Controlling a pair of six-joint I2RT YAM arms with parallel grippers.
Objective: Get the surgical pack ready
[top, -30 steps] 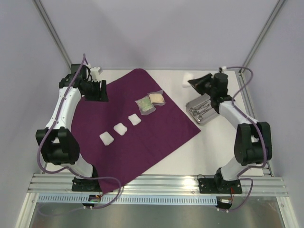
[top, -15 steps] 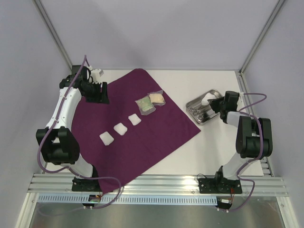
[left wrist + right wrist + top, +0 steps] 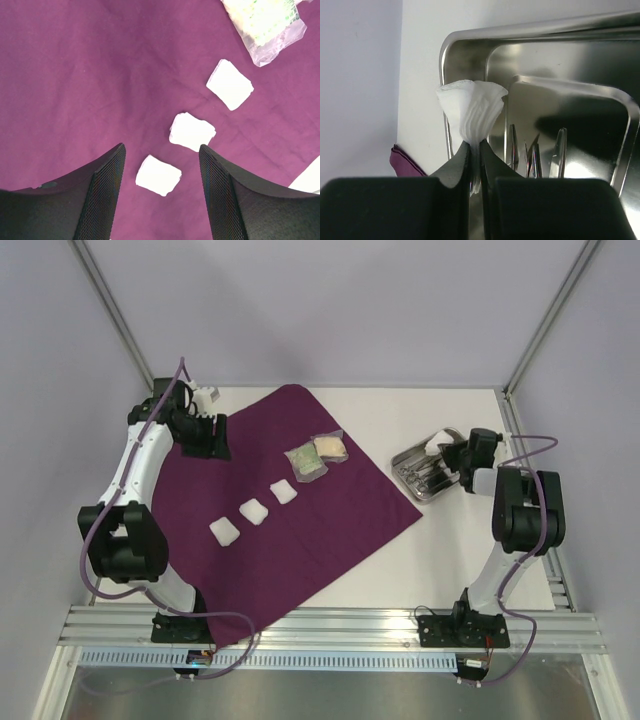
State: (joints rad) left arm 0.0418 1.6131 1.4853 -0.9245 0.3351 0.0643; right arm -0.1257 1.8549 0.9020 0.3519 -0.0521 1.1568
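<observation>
Our right gripper (image 3: 475, 146) pinched a gauze (image 3: 472, 107) above the tray (image 3: 520, 31) corner; our left gripper (image 3: 161, 150) hung, fingers (image 3: 102, 200) spread, over the cloth (image 3: 75, 75), where three squares (image 3: 254, 509) and two packets (image 3: 316, 455) lay.

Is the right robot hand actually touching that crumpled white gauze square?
Touching. In the right wrist view, the right hand pinches the lower end of the crumpled white gauze square between both black fingers, no gap.

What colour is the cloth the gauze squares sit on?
Deep purple. The cloth shows best in the top external view, with three white gauze squares on it.
</observation>
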